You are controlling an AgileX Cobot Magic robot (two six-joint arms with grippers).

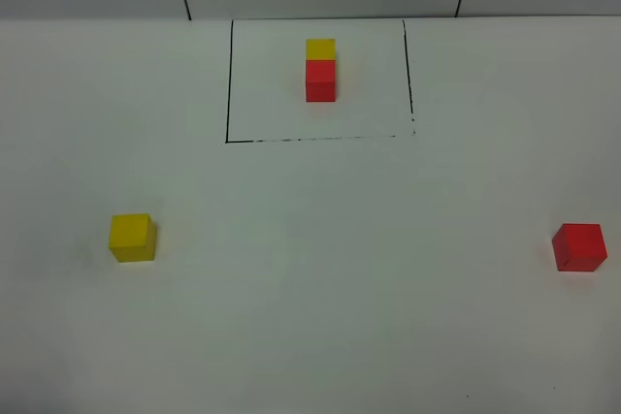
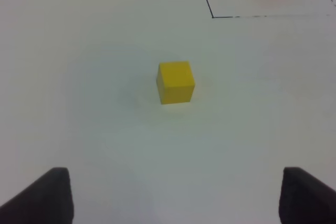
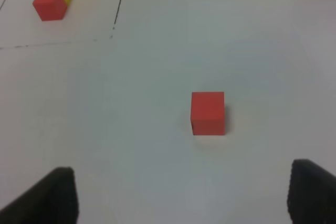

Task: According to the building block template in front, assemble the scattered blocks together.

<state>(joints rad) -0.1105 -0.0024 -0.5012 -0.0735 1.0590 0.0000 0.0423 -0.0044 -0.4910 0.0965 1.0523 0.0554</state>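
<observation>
Template [image 1: 320, 70] behind, yellow cube [image 1: 132, 238] left, red cube [image 1: 579, 246] right, left hand [image 2: 176, 195] and right hand [image 3: 181, 192] spread

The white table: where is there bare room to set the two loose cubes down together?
The widest bare stretch of the table lies between the yellow cube and the red cube, on the near side of the drawn rectangle. Nowhere is crowded; only the template sits inside that frame.
</observation>
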